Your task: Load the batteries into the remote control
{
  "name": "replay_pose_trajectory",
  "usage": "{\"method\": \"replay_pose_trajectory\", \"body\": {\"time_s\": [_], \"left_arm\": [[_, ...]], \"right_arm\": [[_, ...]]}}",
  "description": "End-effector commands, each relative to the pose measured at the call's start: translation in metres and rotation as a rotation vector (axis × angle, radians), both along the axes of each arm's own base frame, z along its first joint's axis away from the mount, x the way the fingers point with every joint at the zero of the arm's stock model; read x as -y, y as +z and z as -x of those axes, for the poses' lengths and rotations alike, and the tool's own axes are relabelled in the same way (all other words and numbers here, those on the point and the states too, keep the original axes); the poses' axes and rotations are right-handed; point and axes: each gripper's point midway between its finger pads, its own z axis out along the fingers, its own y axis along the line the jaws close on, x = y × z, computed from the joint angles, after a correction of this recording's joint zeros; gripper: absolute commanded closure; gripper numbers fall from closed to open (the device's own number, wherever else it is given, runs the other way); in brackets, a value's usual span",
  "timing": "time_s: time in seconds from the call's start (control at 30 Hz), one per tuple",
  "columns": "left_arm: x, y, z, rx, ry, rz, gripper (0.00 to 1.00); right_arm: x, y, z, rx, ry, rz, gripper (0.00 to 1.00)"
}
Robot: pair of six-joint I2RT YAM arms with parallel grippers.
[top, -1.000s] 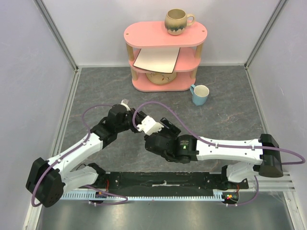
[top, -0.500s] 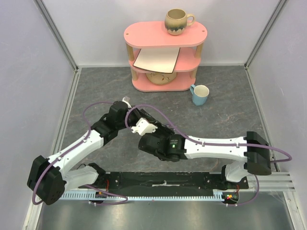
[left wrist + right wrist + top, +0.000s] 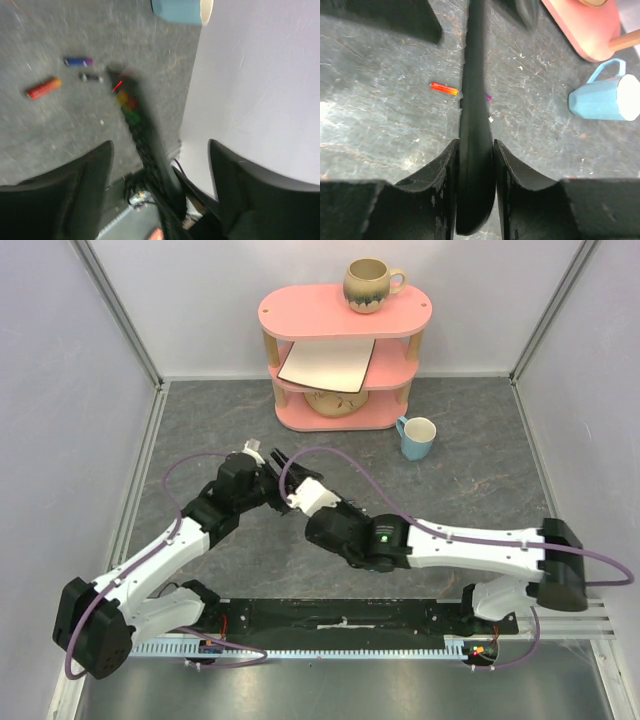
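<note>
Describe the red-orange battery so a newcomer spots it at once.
On the grey table, beside the black remote control clamped in the right gripper, three small batteries lie loose. The red-orange battery lies farthest from the remote; the blue battery and the dark battery lie nearer, and it alone is red with an orange tip.

No legible text or markings
</note>
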Motion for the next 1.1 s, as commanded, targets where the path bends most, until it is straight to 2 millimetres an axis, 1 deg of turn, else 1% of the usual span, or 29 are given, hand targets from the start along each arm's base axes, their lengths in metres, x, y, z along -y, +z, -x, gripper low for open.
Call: {"method": "replay_pose_trajectory", "body": {"time_s": [0.0,0.03,0.07,0.1,0.13,0.17,0.2,0.23,0.27,0.3,0.33,0.37,0.4,0.43,0.47,0.5,0.53,0.57,0.6,0.63,0.7,0.73,0.8,0.83,0.93,0.97,1.0,1.07], "left_arm": [[-0.028,0.025,-0.039,0.155,0.152,0.032,0.01],[-0.033,0.026,-0.045,0.16,0.172,0.033,0.01],[-0.042,0.029,-0.053,0.171,0.204,0.034,0.01],[-0.046,0.03,-0.057,0.173,0.215,0.032,0.01],[-0.051,0.03,-0.059,0.172,0.226,0.022,0.01],[-0.057,0.031,-0.063,0.175,0.243,0.013,0.01],[-0.058,0.035,-0.062,0.192,0.239,0.012,0.01],[-0.059,0.034,-0.061,0.203,0.231,0.0,0.02],[-0.06,0.033,-0.058,0.202,0.226,-0.001,0.06],[-0.06,0.031,-0.056,0.201,0.224,0.0,0.09],[-0.062,0.033,-0.051,0.206,0.226,0.014,0.12],[-0.062,0.022,-0.045,0.184,0.219,0.012,0.16],[-0.063,0.02,-0.04,0.179,0.213,0.018,0.18],[-0.063,0.02,-0.034,0.179,0.21,0.034,0.2],[-0.064,0.004,-0.026,0.151,0.198,0.03,0.24],[-0.065,0.007,-0.021,0.16,0.2,0.057,0.25],[-0.066,-0.008,-0.014,0.134,0.192,0.057,0.27],[-0.067,-0.013,-0.01,0.132,0.191,0.062,0.28],[-0.068,-0.017,-0.007,0.121,0.194,0.075,0.28],[-0.069,-0.024,0.0,0.12,0.194,0.082,0.29],[-0.071,-0.027,0.005,0.121,0.192,0.092,0.29],[-0.072,-0.03,0.009,0.125,0.187,0.095,0.28],[-0.071,-0.032,0.013,0.129,0.174,0.097,0.24],[-0.07,-0.034,0.016,0.124,0.162,0.098,0.2],[-0.069,-0.037,0.021,0.127,0.139,0.089,0.14],[-0.069,-0.039,0.021,0.125,0.135,0.083,0.14],[-0.069,-0.04,0.022,0.122,0.13,0.082,0.13],[-0.068,-0.042,0.023,0.121,0.122,0.079,0.12]], "right_arm": [[-0.003,0.027,0.021,-0.117,0.036,-0.268,1.0],[-0.002,0.026,0.025,-0.137,0.039,-0.288,1.0],[0.002,0.021,0.026,-0.168,0.031,-0.307,1.0],[0.007,0.023,0.028,-0.198,0.01,-0.36,1.0],[0.015,0.022,0.015,-0.217,-0.045,-0.408,1.0],[0.025,0.007,0.012,-0.251,-0.08,-0.422,1.0],[0.025,0.008,0.016,-0.318,-0.073,-0.505,1.0],[0.036,0.006,-0.001,-0.318,-0.13,-0.563,1.0],[0.047,-0.012,-0.002,-0.344,-0.166,-0.562,1.0],[0.054,-0.012,-0.006,-0.351,-0.198,-0.596,1.0],[0.071,-0.026,-0.018,-0.362,-0.282,-0.632,1.0],[0.079,-0.031,-0.022,-0.371,-0.327,-0.665,1.0],[0.086,-0.031,-0.024,-0.378,-0.358,-0.719,1.0],[0.098,-0.044,-0.034,-0.379,-0.431,-0.785,1.0],[0.103,-0.045,-0.037,-0.376,-0.462,-0.831,1.0],[0.114,-0.046,-0.047,-0.359,-0.54,-0.9,1.0],[0.122,-0.062,-0.046,-0.366,-0.581,-0.904,1.0],[0.126,-0.064,-0.047,-0.36,-0.602,-0.936,1.0],[0.133,-0.073,-0.051,-0.359,-0.637,-0.972,1.0],[0.134,-0.076,-0.052,-0.363,-0.66,-0.997,1.0],[0.14,-0.084,-0.056,-0.357,-0.691,-1.002,1.0],[0.141,-0.093,-0.056,-0.376,-0.706,-0.984,1.0],[0.144,-0.101,-0.057,-0.393,-0.728,-0.963,1.0],[0.145,-0.108,-0.055,-0.415,-0.737,-0.938,1.0],[0.152,-0.116,-0.05,-0.433,-0.773,-0.886,0.75],[0.154,-0.118,-0.048,-0.435,-0.781,-0.872,0.61],[0.158,-0.122,-0.044,-0.444,-0.798,-0.848,0.55],[0.164,-0.122,-0.042,-0.434,-0.812,-0.833,0.46]]}}
